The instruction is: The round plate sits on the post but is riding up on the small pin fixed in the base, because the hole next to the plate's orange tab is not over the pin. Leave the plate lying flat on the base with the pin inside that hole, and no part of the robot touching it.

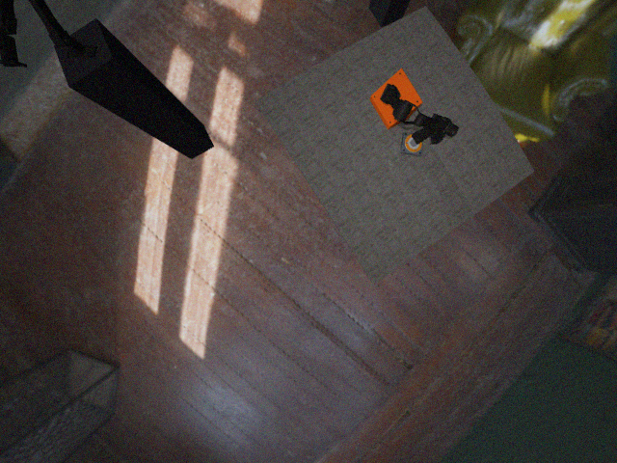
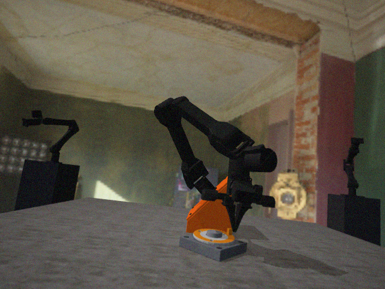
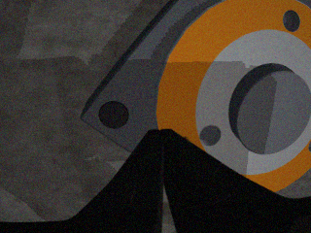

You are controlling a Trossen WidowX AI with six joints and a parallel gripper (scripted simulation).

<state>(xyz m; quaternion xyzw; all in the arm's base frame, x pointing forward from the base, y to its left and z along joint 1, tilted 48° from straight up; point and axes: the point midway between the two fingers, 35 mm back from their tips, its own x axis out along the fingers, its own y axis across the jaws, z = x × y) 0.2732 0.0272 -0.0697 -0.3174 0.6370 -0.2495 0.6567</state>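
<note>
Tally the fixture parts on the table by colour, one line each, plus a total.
Orange-ringed round plate: 1
Grey base: 1
Grey post: 1
Orange tab: 1
Total: 4

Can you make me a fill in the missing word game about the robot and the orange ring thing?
1. The round plate has an orange outer ring and a ____ inner ring.
2. The plate sits on a gray ____ base.
3. The gripper is ____, holding nothing.
4. In the exterior view, the fingers point ____ beside the plate.

Missing words: white; square; shut; down
</note>
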